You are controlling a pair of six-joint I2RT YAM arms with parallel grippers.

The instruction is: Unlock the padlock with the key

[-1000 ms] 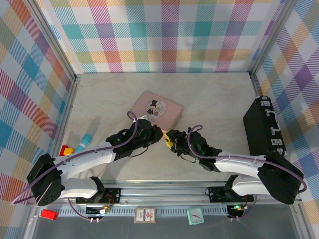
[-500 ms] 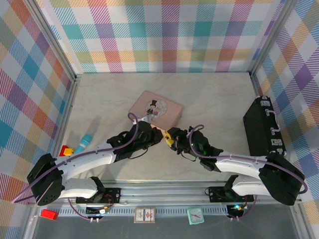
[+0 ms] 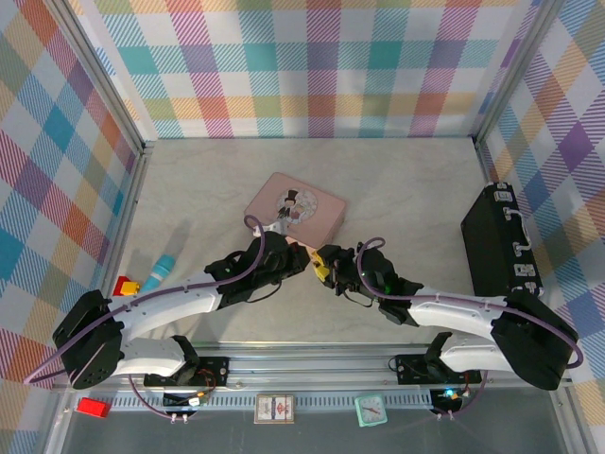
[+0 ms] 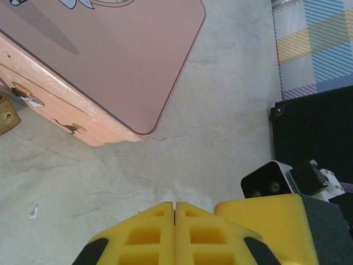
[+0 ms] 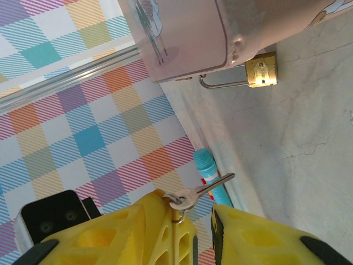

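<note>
We find the pink rectangular tin [image 3: 294, 209] closed, the small brass padlock [image 5: 261, 70] at its front. Left tool [image 4: 175, 207]: fingers pressed together, holding the thin silver metal key. Right tool [image 5: 203, 212]: fingers part open, empty.

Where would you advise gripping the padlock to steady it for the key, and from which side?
Take the padlock by its brass body, coming from the open table side, away from the pink tin. Its thin shackle reaches in under the tin's edge and probably offers little hold.

The left wrist view's edge cuts off most of the padlock [image 4: 6, 116].
</note>
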